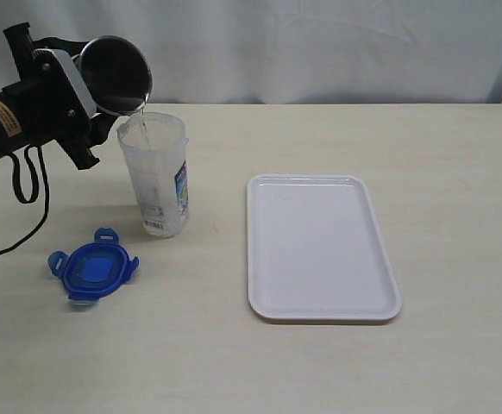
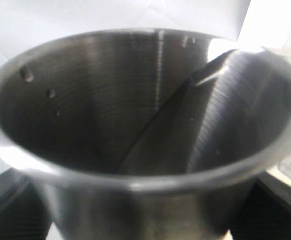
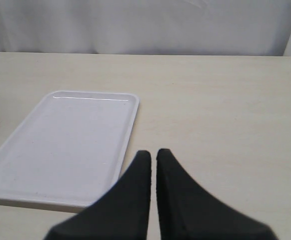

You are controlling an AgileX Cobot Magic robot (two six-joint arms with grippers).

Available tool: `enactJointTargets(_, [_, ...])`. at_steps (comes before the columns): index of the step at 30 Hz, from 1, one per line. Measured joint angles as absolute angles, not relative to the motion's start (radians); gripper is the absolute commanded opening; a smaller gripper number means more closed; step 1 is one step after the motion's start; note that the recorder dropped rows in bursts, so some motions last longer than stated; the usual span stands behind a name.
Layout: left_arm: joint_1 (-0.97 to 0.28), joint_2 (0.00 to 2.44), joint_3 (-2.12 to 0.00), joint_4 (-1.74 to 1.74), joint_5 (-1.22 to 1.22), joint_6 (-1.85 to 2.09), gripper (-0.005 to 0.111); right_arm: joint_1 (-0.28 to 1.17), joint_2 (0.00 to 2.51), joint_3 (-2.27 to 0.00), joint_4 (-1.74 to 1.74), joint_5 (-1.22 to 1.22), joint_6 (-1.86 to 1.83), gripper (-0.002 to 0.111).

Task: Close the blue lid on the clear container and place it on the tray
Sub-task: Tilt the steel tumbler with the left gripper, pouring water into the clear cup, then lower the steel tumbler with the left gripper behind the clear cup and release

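L pincer pinching steel cup over clear container rim; R pincer pressed together

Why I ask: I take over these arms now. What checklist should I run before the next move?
1. The left gripper grips the steel cup: ok, tilted over the mouth of the clear container.
2. The clear container stands upright on the table: ok.
3. The pour is finished: not ok, a thin stream still runs.
4. The blue lid is on the container: not ok, it lies on the table, apart.
5. The tray is bare: ok.
6. The right gripper is free: ok, shut, holding nothing.
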State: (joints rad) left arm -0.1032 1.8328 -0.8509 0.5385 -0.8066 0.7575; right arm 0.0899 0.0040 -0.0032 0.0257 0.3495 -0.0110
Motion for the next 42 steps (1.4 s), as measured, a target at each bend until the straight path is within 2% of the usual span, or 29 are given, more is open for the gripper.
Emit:
enactJointTargets(14, [-0.103, 1.833, -0.851, 0.538, -0.805, 0.750, 0.000, 0.090, 0.004, -0.003, 0.026, 0.349, -0.011, 0.004])
enactJointTargets(26, [-0.103, 1.833, -0.851, 0.494, -0.774, 0.395, 0.000, 0.090, 0.004, -0.003, 0.026, 0.349, -0.011, 0.004])
enactJointTargets(32, [-0.104, 1.839, -0.853, 0.332, -0.797, 0.267, 0.000, 0.090, 0.004, -0.003, 0.026, 0.349, -0.011, 0.004])
enactJointTargets(42, [-0.058, 2.010, -1.044, 0.254, -0.791, -0.036, 0.000, 0.090, 0.004, -0.003, 0.026, 0.349, -0.011, 0.004])
